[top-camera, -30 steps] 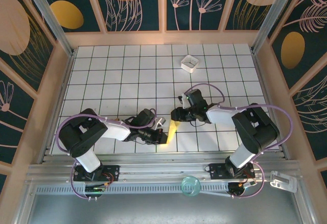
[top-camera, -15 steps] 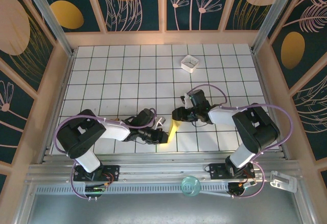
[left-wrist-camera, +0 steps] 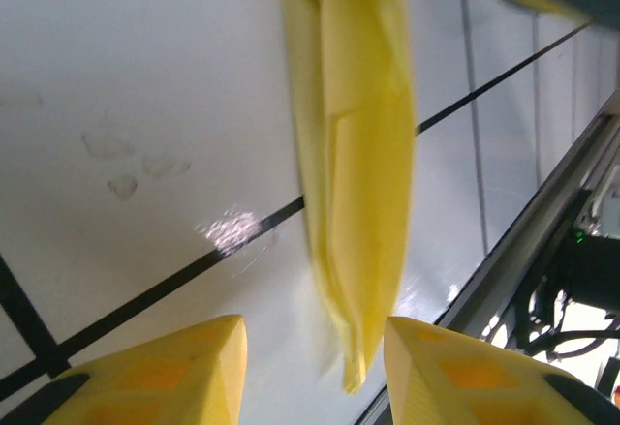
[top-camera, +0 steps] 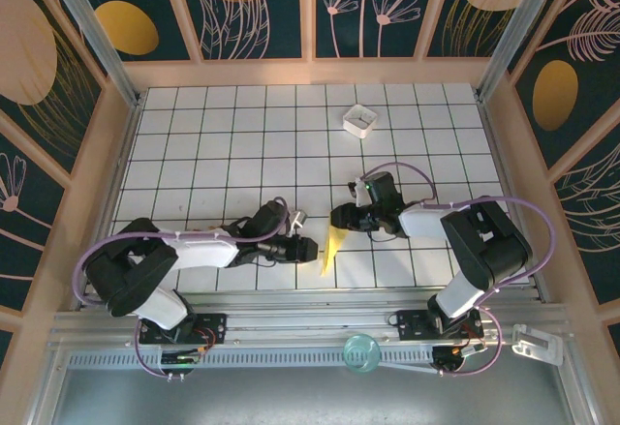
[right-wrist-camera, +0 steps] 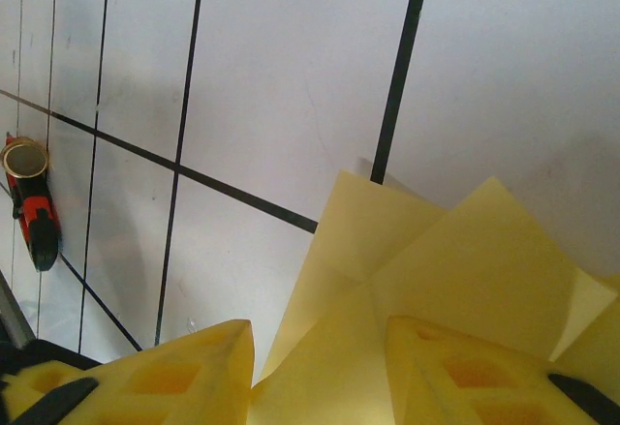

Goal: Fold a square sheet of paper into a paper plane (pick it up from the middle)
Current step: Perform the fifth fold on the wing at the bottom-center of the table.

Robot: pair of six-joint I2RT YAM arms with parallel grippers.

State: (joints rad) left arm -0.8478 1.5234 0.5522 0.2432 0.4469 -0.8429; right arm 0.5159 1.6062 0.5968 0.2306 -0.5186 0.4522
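While I watch from the overhead camera, the paper plane (top-camera: 331,251) sits at the near middle of the bench (top-camera: 223,144). It is slim and yellow, with its sharp tip pointing toward the arm bases and its wider end up at the right end effector (top-camera: 338,224). The left end effector (top-camera: 308,248) is just beside the plane's left edge, about halfway along it.

From my left wrist camera the plane is blurred. It runs down the view and its tip ends in the gap between the two yellow pads (left-wrist-camera: 165,372), nearer one than the other, and as far as I can see it touches neither. Those jaws stand partway apart with nothing gripped.

From my right wrist camera, folded yellow layers fan out between the pads (right-wrist-camera: 475,377) and also show past the outer side of one of them. The jaws are partly apart. I cannot tell whether they pinch the paper or only sit over it.

The paper faces I can see are plain yellow. A small white box (top-camera: 359,120) stands well apart on the far side of the bench, and any marking on it is too small for me to read.
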